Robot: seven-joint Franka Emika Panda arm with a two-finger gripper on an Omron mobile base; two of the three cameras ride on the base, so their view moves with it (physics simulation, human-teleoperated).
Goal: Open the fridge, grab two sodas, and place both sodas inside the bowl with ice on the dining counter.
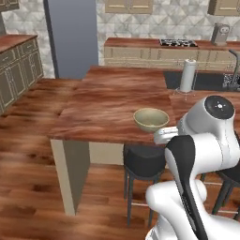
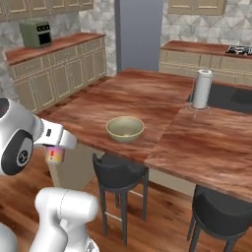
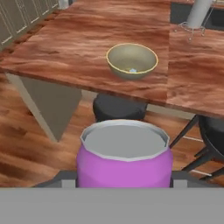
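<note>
Fingers of your gripper (image 3: pixel 124 183) were clamped on the soda can (image 3: pixel 124 157), one dark tip showing at each side of its purple body, with the can's grey top facing the hand camera. From the right base camera you could see that same can (image 2: pixel 54 155) hanging below the white hand, held over the wood floor on the near side of the dining counter (image 2: pixel 147 106) and not yet above its top. Your bowl (image 2: pixel 125 129) sat on the reddish-brown counter close to its near edge, tan inside with a yellow rim, and a small pale speck lay at its bottom in the hand view. A black stool (image 2: pixel 119 171) stood tucked under the counter edge just below the bowl. Farther right on the counter, a paper towel roll (image 2: pixel 202 88) stood upright beside the dark sink. At the far wall, a plain blue-grey gap showed between the tiled walls.
</note>
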